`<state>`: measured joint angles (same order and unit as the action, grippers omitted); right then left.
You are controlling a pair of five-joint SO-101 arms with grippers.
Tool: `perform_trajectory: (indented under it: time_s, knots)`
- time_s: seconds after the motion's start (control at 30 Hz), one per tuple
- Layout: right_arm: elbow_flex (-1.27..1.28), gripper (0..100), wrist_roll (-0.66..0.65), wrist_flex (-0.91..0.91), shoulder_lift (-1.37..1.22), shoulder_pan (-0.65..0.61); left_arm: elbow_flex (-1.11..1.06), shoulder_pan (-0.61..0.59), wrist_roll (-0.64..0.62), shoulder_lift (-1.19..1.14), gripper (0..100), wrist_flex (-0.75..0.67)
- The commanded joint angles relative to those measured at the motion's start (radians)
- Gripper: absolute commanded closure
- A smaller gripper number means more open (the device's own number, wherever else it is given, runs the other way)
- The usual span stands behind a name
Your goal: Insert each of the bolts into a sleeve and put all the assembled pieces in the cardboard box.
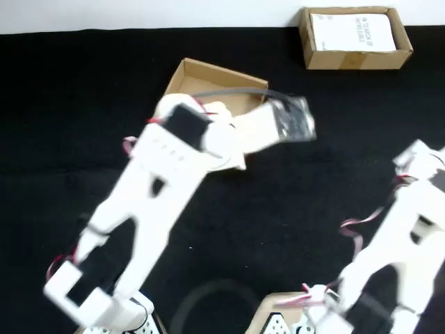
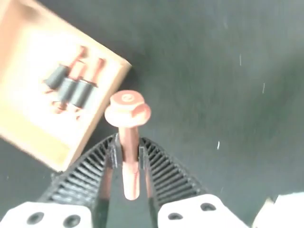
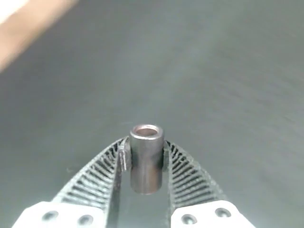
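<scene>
Bolt in left jaws; sleeve in right jaws.

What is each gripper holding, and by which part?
Left gripper: a bolt, clamped by its shank just below the head. Right gripper: a sleeve, clamped across its side walls, open end free.

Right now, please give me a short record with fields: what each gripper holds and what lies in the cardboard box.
left gripper: shut on copper-coloured flanged bolt, gripped by its shank
right gripper: shut on dark grey metal sleeve
brown cardboard box: open, three assembled bolt-and-sleeve pieces lying inside
surface: black table
</scene>
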<state>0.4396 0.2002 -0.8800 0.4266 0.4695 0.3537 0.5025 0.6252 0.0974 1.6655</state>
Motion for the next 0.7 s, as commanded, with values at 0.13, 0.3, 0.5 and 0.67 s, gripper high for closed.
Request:
perform_trajectory:
  time_s: [0.13,0.3,0.5,0.67]
  knots:
    - [-0.007,99.1,0.003,-0.186,0.414,-0.595,0.027,-0.068,-0.292,0.38,99,-0.034]
    - [-0.007,99.1,0.006,-0.272,0.559,-0.967,-0.065,-0.13,-0.583,0.661,99,-0.112]
    - [0.001,99.1,0.005,-0.407,0.628,-1.11,-0.364,-0.13,-0.829,0.921,99,-0.341]
    - [0.145,99.1,-0.063,-0.378,0.717,-1.115,-0.673,-0.127,-1.013,1.04,99,-0.632]
